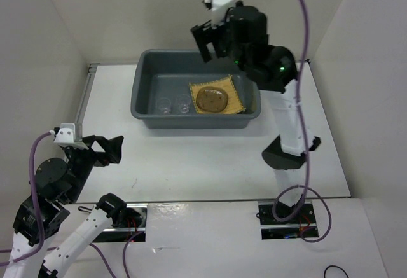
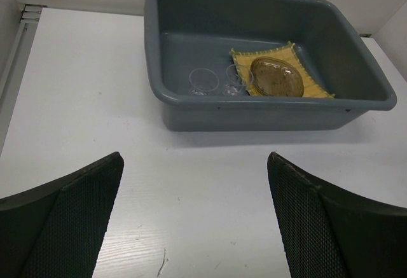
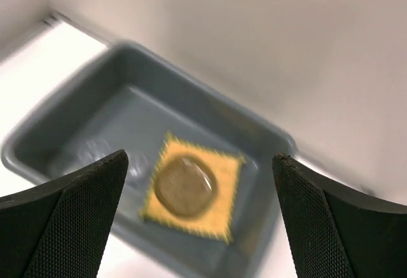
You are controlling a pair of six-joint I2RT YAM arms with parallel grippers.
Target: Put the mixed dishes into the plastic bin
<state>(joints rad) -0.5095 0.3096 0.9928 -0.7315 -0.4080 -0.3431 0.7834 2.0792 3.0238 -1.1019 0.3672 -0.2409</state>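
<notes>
Left hand (image 1: 105,148): raised over table (image 1: 191,163), near left, fingers spread wide, holding nothing. Plastic bin (image 1: 136,100): far middle of table. Inside it, left to right: two tiny clear cups (image 2: 203,81), sharp in left wrist view, smeared in right wrist view; yellow mat (image 2: 310,82) with glass saucer (image 2: 276,76) on it. Right hand (image 1: 212,44): raised over bin, fingers apart, empty.

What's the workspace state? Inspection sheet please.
Surface: white table, faint scuff near the front.
Job's things: mat, saucer on it, two cups, all inside the bin.
Clutter: nothing seen.
End effectors: left end effector open, raised over the table; right end effector open, above the bin; both empty.
Cables: purple cable on each arm, the right one arching high.
Surroundings: white walls on three sides.
</notes>
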